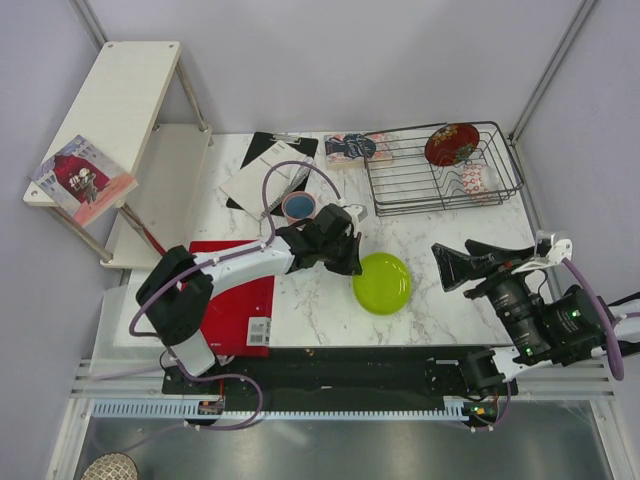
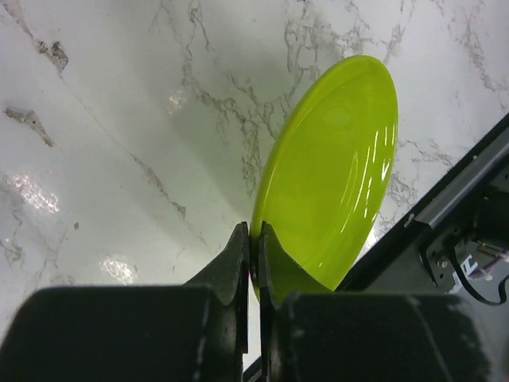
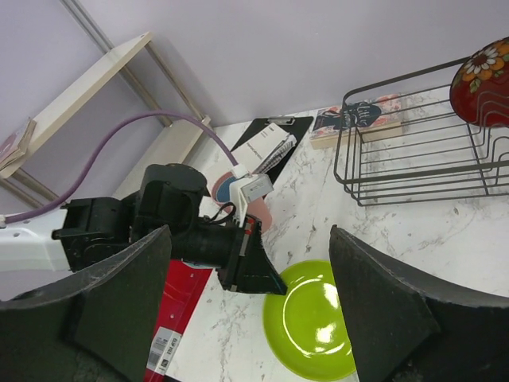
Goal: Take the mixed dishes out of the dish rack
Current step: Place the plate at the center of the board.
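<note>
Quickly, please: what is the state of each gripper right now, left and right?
Left gripper: closed, pinching the rim of the lime-green plate.
Right gripper: open, holding nothing.

Plain lilac walls (image 1: 340, 60) closed in the corner, with a metal pole (image 1: 548, 65) slanting up on each side. A white marble table (image 1: 320, 300) showed soft glare. A pale wooden shelf (image 1: 120, 95) stood at its left, and the floor (image 1: 350, 450) was grey.
</note>
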`<state>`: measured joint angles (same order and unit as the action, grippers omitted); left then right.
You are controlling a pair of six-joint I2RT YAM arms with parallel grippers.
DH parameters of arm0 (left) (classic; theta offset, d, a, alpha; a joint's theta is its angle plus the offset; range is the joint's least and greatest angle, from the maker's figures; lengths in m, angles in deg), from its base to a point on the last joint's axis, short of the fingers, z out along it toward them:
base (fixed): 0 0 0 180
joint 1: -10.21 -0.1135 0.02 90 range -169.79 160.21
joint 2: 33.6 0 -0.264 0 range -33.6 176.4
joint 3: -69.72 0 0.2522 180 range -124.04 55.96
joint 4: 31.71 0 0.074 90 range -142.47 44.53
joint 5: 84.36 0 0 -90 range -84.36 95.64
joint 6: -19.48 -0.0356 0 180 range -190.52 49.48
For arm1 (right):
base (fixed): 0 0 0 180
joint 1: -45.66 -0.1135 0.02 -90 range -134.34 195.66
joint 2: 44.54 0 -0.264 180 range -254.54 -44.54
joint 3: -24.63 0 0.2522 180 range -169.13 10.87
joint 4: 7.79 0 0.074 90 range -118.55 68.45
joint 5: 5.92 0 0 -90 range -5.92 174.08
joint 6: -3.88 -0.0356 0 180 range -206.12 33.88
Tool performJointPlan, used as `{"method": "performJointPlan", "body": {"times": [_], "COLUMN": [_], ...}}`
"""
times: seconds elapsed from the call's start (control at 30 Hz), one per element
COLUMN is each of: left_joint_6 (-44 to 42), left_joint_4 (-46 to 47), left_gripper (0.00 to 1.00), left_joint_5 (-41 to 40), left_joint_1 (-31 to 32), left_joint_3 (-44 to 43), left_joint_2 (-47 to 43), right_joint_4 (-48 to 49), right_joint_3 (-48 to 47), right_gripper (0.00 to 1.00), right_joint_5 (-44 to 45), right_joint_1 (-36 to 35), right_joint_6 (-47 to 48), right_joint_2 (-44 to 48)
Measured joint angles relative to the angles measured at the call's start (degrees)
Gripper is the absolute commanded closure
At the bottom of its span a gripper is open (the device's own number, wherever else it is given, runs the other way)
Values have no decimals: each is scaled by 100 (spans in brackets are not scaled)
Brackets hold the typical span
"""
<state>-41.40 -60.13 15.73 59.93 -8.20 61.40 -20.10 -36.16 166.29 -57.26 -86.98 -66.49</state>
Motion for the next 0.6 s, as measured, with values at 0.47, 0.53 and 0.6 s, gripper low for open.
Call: {"method": "performJointPlan", "body": {"times": [0.47,0.53,0.6], "left_joint_6": [24,9,-11], "left_joint_4": [-160,-188,-245], "left_gripper": [62,46,38], "left_joint_5": [-299,-393,-461], "left_joint_1": [31,31,28], "left_joint_3": [-1034,-1069,-1078], "left_joint_2": [1355,1362,1362], "right_joint_4": [-7,-92,-184], "right_joint_3": [164,164,162], "right_gripper": [13,13,13], "right_joint_5": [2,4,13], "right_joint_1": [0,0,0], "right_joint_6": [57,13,-28], "right_joint_2": [118,118,118]}}
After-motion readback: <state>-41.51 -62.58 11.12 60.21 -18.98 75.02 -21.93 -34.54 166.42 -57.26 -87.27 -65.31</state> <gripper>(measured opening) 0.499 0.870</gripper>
